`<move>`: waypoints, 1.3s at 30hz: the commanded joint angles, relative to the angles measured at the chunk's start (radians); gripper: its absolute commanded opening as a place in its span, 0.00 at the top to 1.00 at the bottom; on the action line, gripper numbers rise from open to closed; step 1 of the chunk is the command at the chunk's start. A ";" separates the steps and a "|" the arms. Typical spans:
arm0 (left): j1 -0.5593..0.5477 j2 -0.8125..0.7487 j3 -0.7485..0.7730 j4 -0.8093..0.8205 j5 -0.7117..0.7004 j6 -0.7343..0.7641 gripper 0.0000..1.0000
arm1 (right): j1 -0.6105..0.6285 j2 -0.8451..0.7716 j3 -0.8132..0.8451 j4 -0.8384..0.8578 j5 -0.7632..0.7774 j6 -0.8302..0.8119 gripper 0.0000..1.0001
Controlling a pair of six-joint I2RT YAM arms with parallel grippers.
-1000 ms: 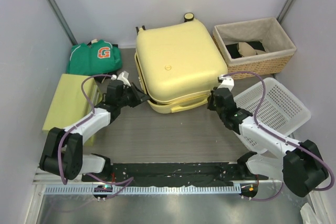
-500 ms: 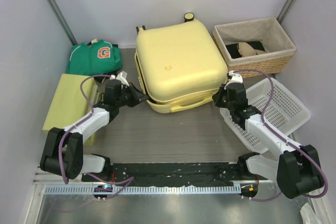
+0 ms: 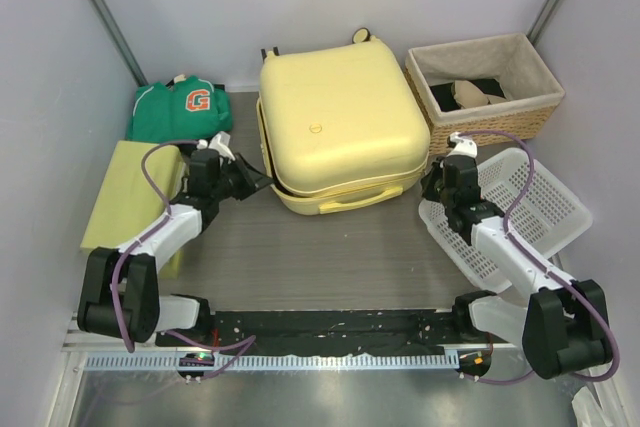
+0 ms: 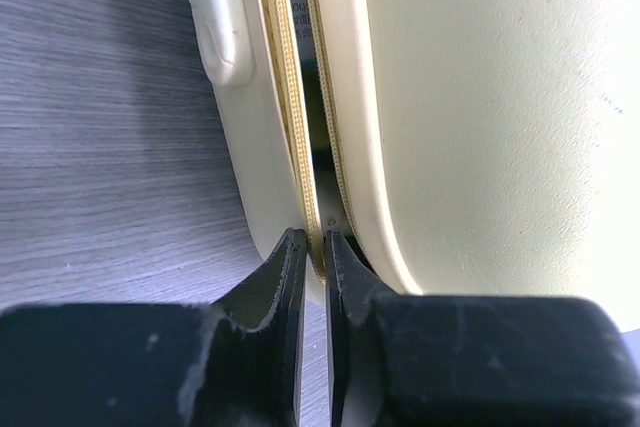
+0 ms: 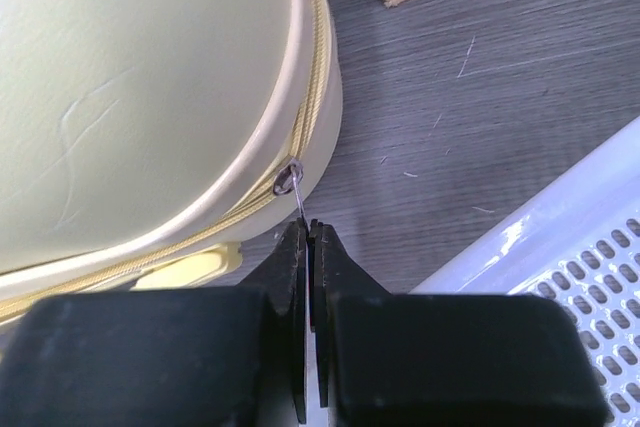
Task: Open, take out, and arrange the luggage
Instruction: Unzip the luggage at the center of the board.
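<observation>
The pale yellow luggage (image 3: 335, 122) lies flat at the back middle of the table, lid down, with a narrow gap along its left seam. At its front left corner my left gripper (image 3: 262, 184) is shut on the yellow zipper tape (image 4: 316, 237) of the lower shell (image 4: 250, 147). The lid (image 4: 480, 97) fills the right of that view. My right gripper (image 3: 432, 182) is at the front right corner, shut on the thin metal zipper pull (image 5: 298, 199) hanging from the slider (image 5: 288, 179) on the luggage (image 5: 130, 77).
A wicker basket (image 3: 465, 47) holding folded items stands at the back right. A white plastic basket (image 3: 545, 212) lies under my right arm. At the back left lies a green jersey (image 3: 180, 107), with a yellow-green box (image 3: 125, 197) in front of it.
My right gripper has travelled right and back round the front right corner with the zipper pull. The left gripper has shifted slightly left, and the luggage has turned a little.
</observation>
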 commanded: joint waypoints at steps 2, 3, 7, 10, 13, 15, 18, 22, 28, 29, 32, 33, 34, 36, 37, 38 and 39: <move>0.102 -0.009 0.011 -0.091 -0.267 0.115 1.00 | -0.086 0.031 0.072 0.038 0.153 -0.036 0.99; 0.102 -0.010 0.014 -0.100 -0.269 0.118 1.00 | -0.086 0.020 0.073 0.038 0.137 -0.039 0.99; 0.102 -0.041 0.042 -0.117 -0.259 0.130 1.00 | -0.086 -0.093 0.050 0.038 0.076 -0.038 0.48; 0.102 -0.056 0.082 -0.183 -0.241 0.135 1.00 | -0.085 -0.199 0.050 0.068 0.045 -0.025 0.30; 0.104 -0.078 0.108 -0.199 -0.211 0.130 1.00 | -0.086 -0.247 0.094 0.050 0.002 -0.016 0.18; 0.104 -0.085 0.137 -0.217 -0.184 0.128 0.85 | -0.086 -0.218 0.131 0.018 -0.041 -0.027 0.10; 0.101 -0.093 0.174 -0.231 -0.132 0.124 0.48 | -0.089 -0.102 0.245 -0.034 -0.110 -0.062 0.08; 0.102 -0.131 0.200 -0.219 -0.083 0.096 0.11 | -0.097 0.042 0.401 -0.048 -0.255 -0.108 0.07; 0.101 -0.144 0.257 -0.205 0.043 0.075 0.00 | -0.134 0.262 0.550 -0.009 -0.412 -0.188 0.07; 0.101 -0.139 0.266 -0.211 0.076 0.075 0.00 | -0.137 0.283 0.561 -0.005 -0.439 -0.194 0.07; 0.101 -0.118 0.289 -0.220 0.112 0.072 0.00 | -0.147 0.349 0.582 -0.002 -0.528 -0.200 0.07; 0.101 -0.114 0.291 -0.223 0.121 0.070 0.00 | -0.147 0.359 0.573 -0.004 -0.565 -0.193 0.08; 0.101 -0.113 0.294 -0.225 0.126 0.069 0.00 | -0.147 0.363 0.561 0.008 -0.603 -0.147 0.09; 0.099 -0.113 0.291 -0.225 0.135 0.067 0.00 | -0.143 0.362 0.492 0.037 -0.711 -0.078 0.10; 0.101 -0.113 0.292 -0.226 0.135 0.067 0.00 | -0.132 0.354 0.460 0.117 -0.734 -0.038 0.11; 0.101 -0.111 0.291 -0.228 0.135 0.069 0.00 | -0.120 0.336 0.426 0.145 -0.748 0.020 0.11; 0.099 -0.110 0.291 -0.232 0.138 0.070 0.00 | -0.106 0.325 0.364 0.184 -0.760 0.045 0.12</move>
